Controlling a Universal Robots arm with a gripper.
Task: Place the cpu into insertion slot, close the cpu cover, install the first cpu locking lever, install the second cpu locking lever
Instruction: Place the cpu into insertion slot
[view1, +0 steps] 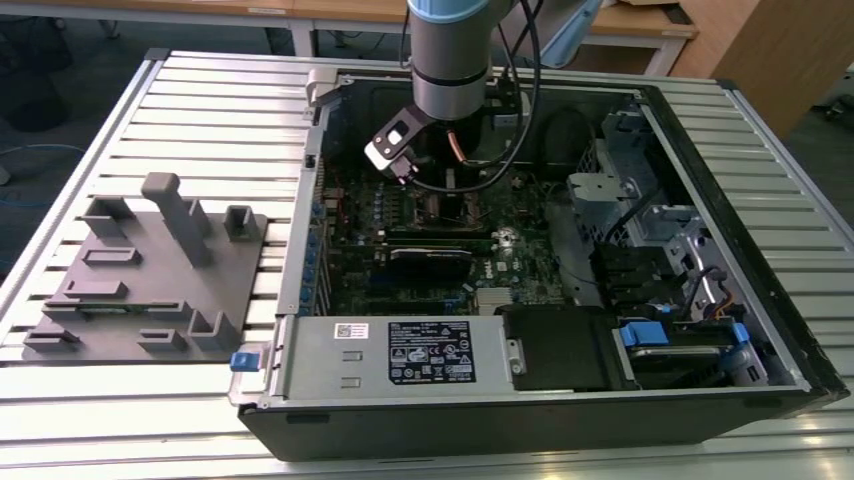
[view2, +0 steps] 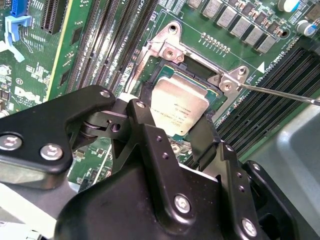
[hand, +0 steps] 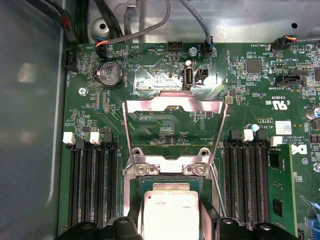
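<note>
Lying flat, top up, cpu (view2: 180, 104) in gripper (view2: 174, 115)

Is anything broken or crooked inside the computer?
Nothing looks broken or spilled. The metal cover stands flipped open and a thin lever sticks out loose, but that fits this moment: the gripper holds the chip squarely at the socket.

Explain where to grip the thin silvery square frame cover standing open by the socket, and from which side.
Take the thin silvery frame cover by its broad free crossbar, far from the hinge, coming from above with one finger on each face: it stands tilted open and its side rails are thin. The gripper is shut on the pale square cpu.
</note>
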